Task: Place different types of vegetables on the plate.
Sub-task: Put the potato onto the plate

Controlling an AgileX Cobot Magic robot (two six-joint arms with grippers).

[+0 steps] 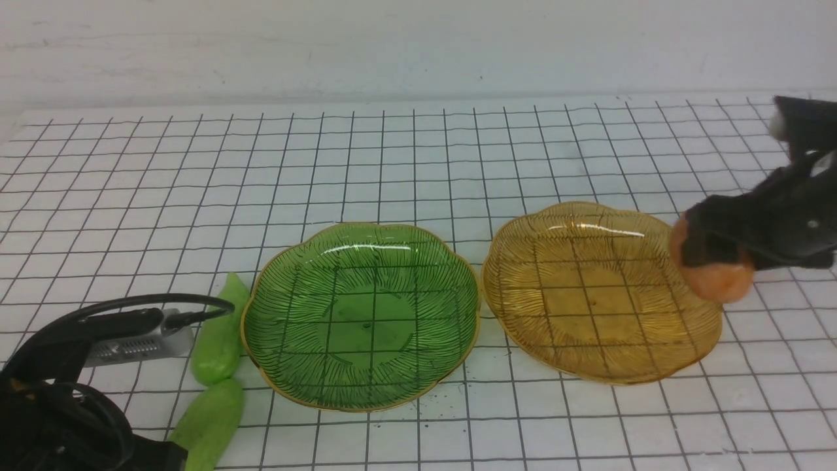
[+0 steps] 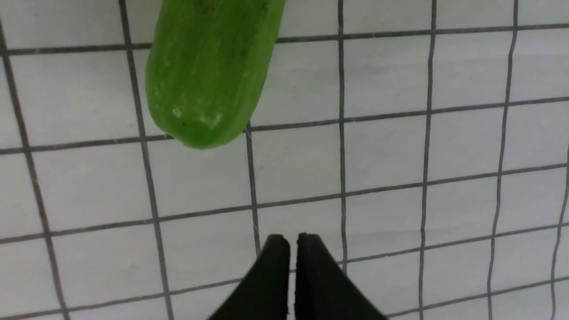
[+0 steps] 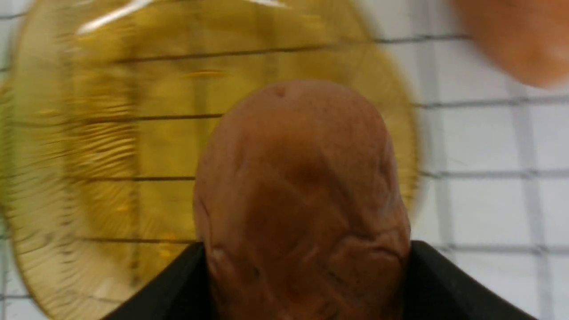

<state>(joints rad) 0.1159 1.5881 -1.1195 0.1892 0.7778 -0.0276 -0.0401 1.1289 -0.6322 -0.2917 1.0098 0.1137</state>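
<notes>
Carry step, we judge. Right gripper [image 1: 713, 245] is clamped on a potato [image 1: 722, 282] at frame right, over the amber plate [image 1: 588, 294] rim. Left gripper [image 2: 293, 243] is closed and empty, near the cucumbers [image 1: 219, 333] at lower left. Next move: centre over the plate, lower, release gently.

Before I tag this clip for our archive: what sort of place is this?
Likely a robot test bench, not a kitchen: white gridded table, toy cucumber, and the right gripper holding a potato.
</notes>
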